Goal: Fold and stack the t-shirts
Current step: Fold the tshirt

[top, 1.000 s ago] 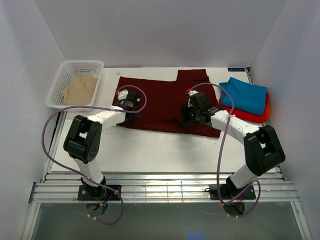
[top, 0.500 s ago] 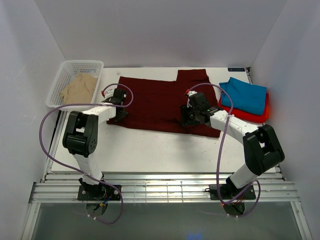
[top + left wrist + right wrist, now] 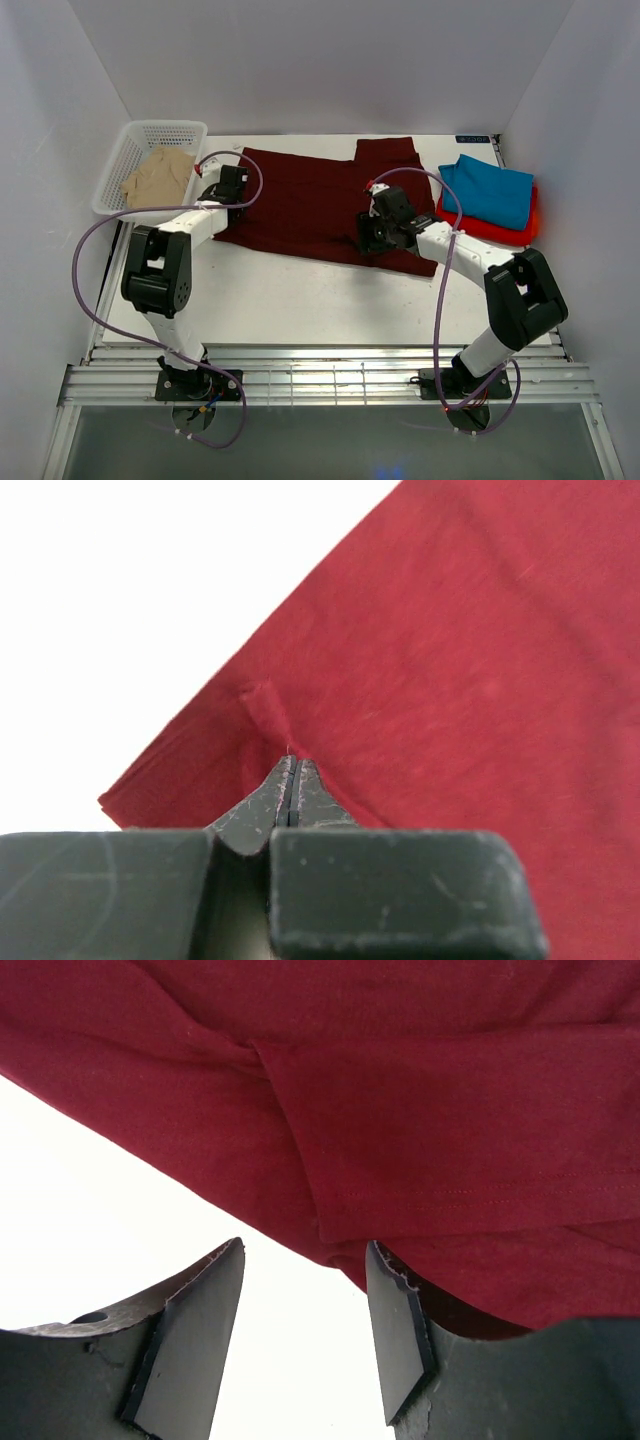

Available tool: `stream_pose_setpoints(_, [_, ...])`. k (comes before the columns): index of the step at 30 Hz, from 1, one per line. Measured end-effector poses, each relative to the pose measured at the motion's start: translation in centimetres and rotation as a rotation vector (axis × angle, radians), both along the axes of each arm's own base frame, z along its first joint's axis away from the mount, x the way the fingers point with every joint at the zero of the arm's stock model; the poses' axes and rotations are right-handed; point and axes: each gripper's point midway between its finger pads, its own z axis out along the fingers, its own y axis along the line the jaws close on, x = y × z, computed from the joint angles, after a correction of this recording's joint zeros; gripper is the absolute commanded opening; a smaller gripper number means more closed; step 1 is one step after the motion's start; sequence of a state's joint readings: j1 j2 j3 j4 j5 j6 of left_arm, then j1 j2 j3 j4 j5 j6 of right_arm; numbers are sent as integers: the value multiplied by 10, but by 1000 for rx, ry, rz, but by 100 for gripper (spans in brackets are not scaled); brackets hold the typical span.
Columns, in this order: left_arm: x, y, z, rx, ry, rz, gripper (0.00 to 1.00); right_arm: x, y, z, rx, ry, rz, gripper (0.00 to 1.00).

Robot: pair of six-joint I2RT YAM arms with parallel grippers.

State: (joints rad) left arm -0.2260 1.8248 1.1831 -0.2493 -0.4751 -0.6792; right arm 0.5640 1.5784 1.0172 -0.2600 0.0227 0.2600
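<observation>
The dark maroon t-shirt (image 3: 310, 205) lies spread across the middle of the table, a sleeve at its back right. My left gripper (image 3: 228, 190) is at the shirt's left edge. In the left wrist view that gripper (image 3: 290, 760) is shut, with a small ridge of maroon cloth (image 3: 450, 660) pinched at its tips. My right gripper (image 3: 372, 236) stands open at the shirt's near hem. In the right wrist view it (image 3: 305, 1260) has one finger over the bare table and the other at the folded maroon edge (image 3: 430, 1110). The teal-blue t-shirt (image 3: 490, 190) lies folded on the red-orange t-shirt (image 3: 500, 232) at the right.
A white mesh basket (image 3: 170, 124) stands at the back left with the beige t-shirt (image 3: 158, 175) crumpled inside. White walls close in the table on the left, the right and the back. Purple cables loop out from both arms.
My left gripper has moved left and toward the back, drawing the maroon shirt's left side outward with it. The right gripper has shifted slightly left along the near hem.
</observation>
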Motion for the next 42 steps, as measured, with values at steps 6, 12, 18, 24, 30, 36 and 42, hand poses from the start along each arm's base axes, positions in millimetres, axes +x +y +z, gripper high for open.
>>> stream_pose_setpoints(6, [11, 6, 43, 11, -136, 25, 2, -5, 5, -16, -21, 35, 10, 61])
stream_pose_setpoints(12, [4, -17, 35, -10, -122, -29, 2, -7, 6, -20, -47, 34, -1, 82])
stream_pose_setpoints(18, [-21, -84, 16, -34, -76, -196, 3, -3, 1, -22, -75, 20, -20, 74])
stream_pose_setpoints(24, [-39, -83, -6, -34, -24, -207, 2, -1, -4, -42, -126, 43, -33, 53])
stream_pose_setpoints(30, [-57, -69, -18, -13, 11, -181, 2, 2, -8, -57, -172, 60, -37, 40])
stream_pose_setpoints(36, [-55, -55, -12, 38, -2, -129, 2, 9, -8, -50, -179, 35, -48, 41])
stream_pose_setpoints(42, [-52, -31, -13, 45, 8, -44, 1, 19, -9, -42, -196, -1, -53, 18])
